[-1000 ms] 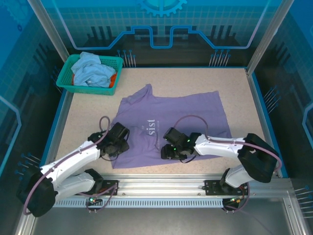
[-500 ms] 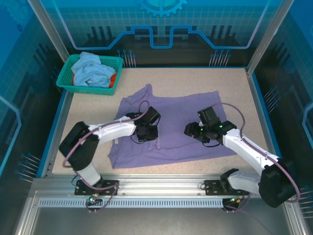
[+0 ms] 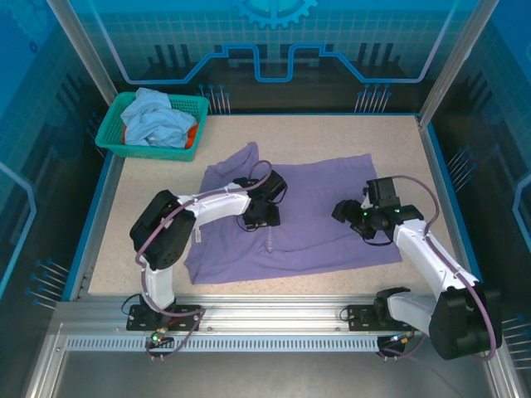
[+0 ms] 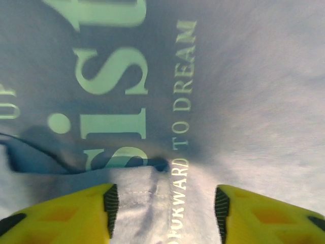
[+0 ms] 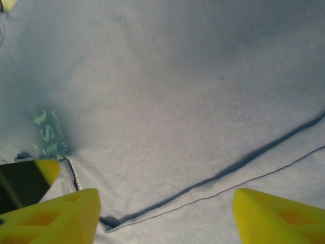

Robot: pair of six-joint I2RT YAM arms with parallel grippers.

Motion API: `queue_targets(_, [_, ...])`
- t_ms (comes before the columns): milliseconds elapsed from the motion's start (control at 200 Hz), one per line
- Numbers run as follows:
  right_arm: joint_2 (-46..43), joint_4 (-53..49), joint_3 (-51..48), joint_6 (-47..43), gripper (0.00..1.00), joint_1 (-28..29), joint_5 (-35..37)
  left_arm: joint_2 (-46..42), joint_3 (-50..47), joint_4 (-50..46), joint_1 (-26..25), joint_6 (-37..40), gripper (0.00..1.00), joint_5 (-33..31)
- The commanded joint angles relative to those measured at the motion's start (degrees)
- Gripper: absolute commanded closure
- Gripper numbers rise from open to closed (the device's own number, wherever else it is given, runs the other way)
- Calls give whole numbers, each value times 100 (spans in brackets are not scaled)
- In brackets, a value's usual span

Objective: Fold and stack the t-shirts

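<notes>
Cloth covers the middle of the top view: the purple shirt (image 3: 323,195) lies spread on the table (image 3: 149,207), with its folded lower edge running across the lower centre and bare tabletop along its left, top and right sides. Over the white lettering sits the left gripper (image 3: 264,217), fingers apart, nothing pinched. Over the shirt's right half hovers the right gripper (image 3: 347,212), fingers wide apart above a hem line. At upper left, the basket (image 3: 112,141) holds the light-blue shirt (image 3: 153,120) and the orange shirt (image 3: 192,134)
</notes>
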Motion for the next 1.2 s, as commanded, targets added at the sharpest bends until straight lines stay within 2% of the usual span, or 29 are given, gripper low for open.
queue_targets(0, [163, 35, 419, 116, 25, -215, 313, -658, 713, -534, 440, 300, 39, -161])
queue_targets(70, [471, 111, 749, 166, 22, -290, 523, -726, 945, -591, 896, 331, 34, -7])
queue_targets(215, [1508, 488, 1579, 115, 20, -438, 970, -437, 1554, -562, 1816, 330, 34, 491])
queue_targets(320, [2419, 652, 2304, 214, 21, -525, 1054, 103, 2279, -685, 2156, 624, 34, 170])
queue_targets(415, [3073, 824, 2859, 330, 23, -521, 1174, 710, 2876, -686, 2418, 913, 37, 212])
queue_targets(575, [3814, 1101, 3506, 487, 24, -528, 1419, 1643, 3730, -722, 2616, 1485, 41, -156])
queue_targets(700, [4085, 1782, 3485, 527, 25, -519, 1340, 2124, 4025, -625, 2669, 1887, 43, -470])
queue_targets(945, [4579, 2226, 3431, 158, 27, -547, 954, 2613, 4096, -512, 2943, 2017, 44, -461])
queue_targets(1196, [4622, 2363, 3375, 130, 28, -609, 866, 2915, 4289, -609, 3063, 2053, 43, -317])
